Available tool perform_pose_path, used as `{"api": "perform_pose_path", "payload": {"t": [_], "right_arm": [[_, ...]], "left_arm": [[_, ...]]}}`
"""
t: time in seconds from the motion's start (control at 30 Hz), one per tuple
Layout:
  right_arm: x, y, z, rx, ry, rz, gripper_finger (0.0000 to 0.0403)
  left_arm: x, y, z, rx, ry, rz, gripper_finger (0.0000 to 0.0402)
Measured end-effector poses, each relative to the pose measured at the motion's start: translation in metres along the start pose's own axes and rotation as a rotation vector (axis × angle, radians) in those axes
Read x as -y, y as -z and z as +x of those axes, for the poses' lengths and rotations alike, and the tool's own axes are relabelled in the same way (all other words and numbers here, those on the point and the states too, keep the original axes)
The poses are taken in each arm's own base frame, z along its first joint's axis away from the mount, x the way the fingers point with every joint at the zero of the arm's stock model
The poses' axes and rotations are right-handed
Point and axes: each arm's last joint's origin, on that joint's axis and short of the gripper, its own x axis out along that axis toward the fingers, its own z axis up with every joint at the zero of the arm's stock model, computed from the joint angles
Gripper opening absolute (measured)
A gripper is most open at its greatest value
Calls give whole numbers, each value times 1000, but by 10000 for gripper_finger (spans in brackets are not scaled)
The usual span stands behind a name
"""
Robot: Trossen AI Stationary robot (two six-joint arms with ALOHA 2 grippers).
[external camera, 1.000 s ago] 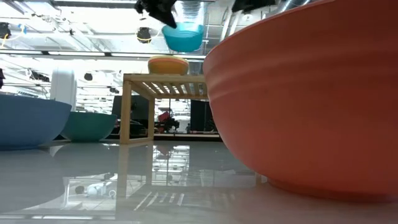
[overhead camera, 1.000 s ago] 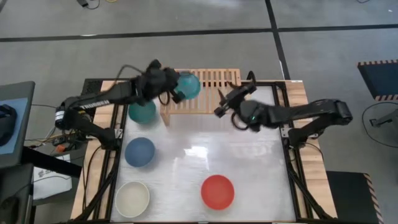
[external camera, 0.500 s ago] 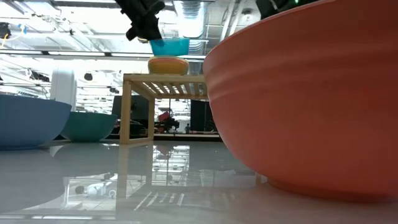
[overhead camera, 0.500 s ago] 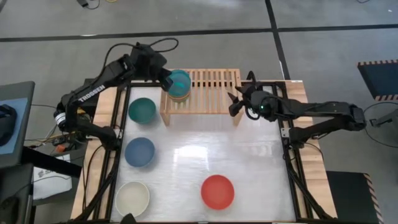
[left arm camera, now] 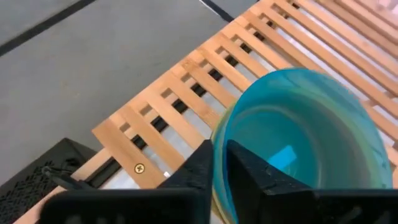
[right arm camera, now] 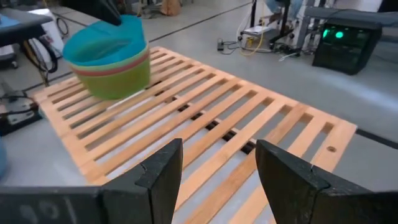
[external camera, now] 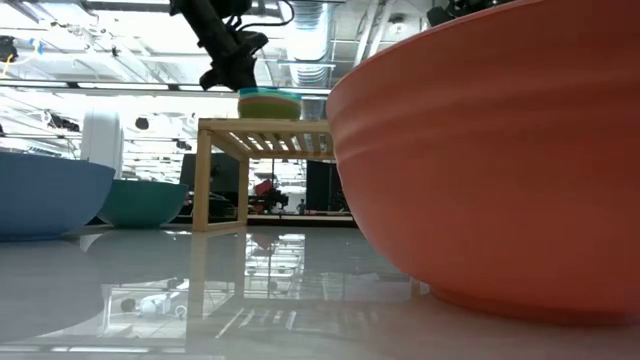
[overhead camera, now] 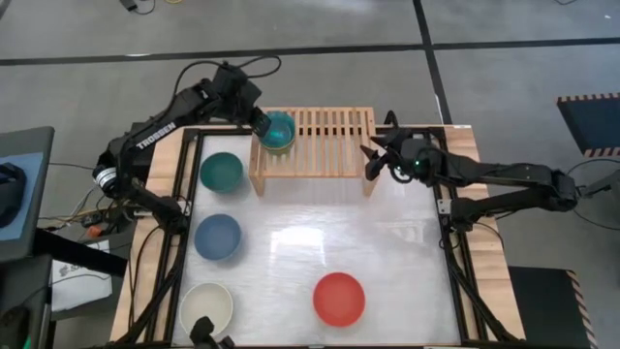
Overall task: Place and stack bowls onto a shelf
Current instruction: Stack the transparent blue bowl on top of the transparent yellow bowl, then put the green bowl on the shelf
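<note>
A teal bowl (overhead camera: 279,130) sits nested on top of a stack of lime green and pink-orange bowls (right arm camera: 115,78) on the left end of the light-wood shelf (overhead camera: 325,142). My left gripper (overhead camera: 262,123) is shut on the teal bowl at its left side. My right gripper (overhead camera: 372,161) is open and empty just off the shelf's right end, its fingers (right arm camera: 158,171) pointing toward the slats. On the table stand a dark green bowl (overhead camera: 221,172), a navy blue bowl (overhead camera: 217,237), a cream bowl (overhead camera: 206,308) and a red bowl (overhead camera: 339,299). My left gripper pinches the teal bowl's rim (left arm camera: 219,152) on the side toward the shelf's left end, one finger (left arm camera: 202,168) outside the wall and one finger (left arm camera: 249,174) inside. The fingers come slanting down from the far left. The bowl sits upright, nested in the stack.
The rest of the shelf's slatted top (right arm camera: 211,124) is bare. The red bowl fills the right of the low view (external camera: 490,160). The table's middle (overhead camera: 320,233) is open, shiny white surface. Black frame rails (overhead camera: 455,271) run along the table's sides.
My left gripper has carried the teal bowl down and toward the shelf's left end. The bowl, first tilted and held above the stack, now sits level, nested in it. My right gripper has drawn back toward the table's right edge, past the shelf's right end.
</note>
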Motion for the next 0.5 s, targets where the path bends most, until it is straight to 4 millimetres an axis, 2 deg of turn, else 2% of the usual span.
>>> {"api": "perform_pose_path", "payload": {"t": [0.13,0.23,0.37,0.5], "right_arm": [[2,0,1,1,12,3,227],[2,0,2,-4,13,-1,227],[2,1,1,-12,14,-12,227],[4,4,-1,-41,22,-33,227]], "left_arm": [[-1,-1,-2,-7,62,-16,76],[0,-8,-13,2,73,-21,113],[-1,-15,-31,21,-16,0,149],[0,-8,-50,35,-119,53,159]]}}
